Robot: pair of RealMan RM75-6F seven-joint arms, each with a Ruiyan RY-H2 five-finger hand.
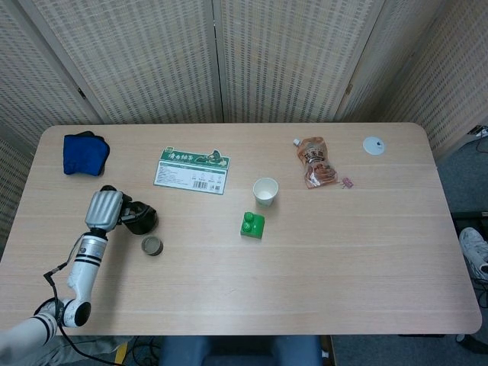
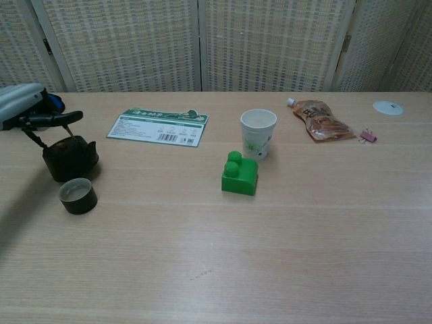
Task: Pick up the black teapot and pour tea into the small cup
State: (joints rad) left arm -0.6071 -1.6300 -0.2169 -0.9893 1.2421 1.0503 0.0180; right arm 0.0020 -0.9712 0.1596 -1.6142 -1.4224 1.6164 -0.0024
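Black teapot [image 2: 69, 157] sits at the left side of a light wooden table [image 1: 320, 267], upright, with its base at or just above the tabletop; contact cannot be confirmed. The robot's left hand [image 1: 104, 210], silver-grey on a white arm with black bands, reaches in from the near left edge and holds the teapot by its thin wire handle, fingers curled over the top of the handle. In the chest view the dark fingers [image 2: 50, 119] lie across the handle above the pot. Just in front of the teapot, toward the robot, stands the small cup [image 2: 77, 195], dark and low, with a pale inner wall visible; the two are very close, and whether they touch cannot be told. The right hand does not appear in either view.

Further back on the left lies a folded blue cloth [image 1: 85, 153]. A green and white printed card [image 1: 191, 171] lies flat behind the teapot, toward the table's middle. Near the centre stands a white paper cup [image 1: 265, 191], upright, with a green toy brick [image 1: 252, 224] just in front of it. On the right lie a brown snack pouch [image 1: 314, 162], a small pink clip [image 1: 347, 182] beside it, and a white round disc [image 1: 374, 145] near the far right corner
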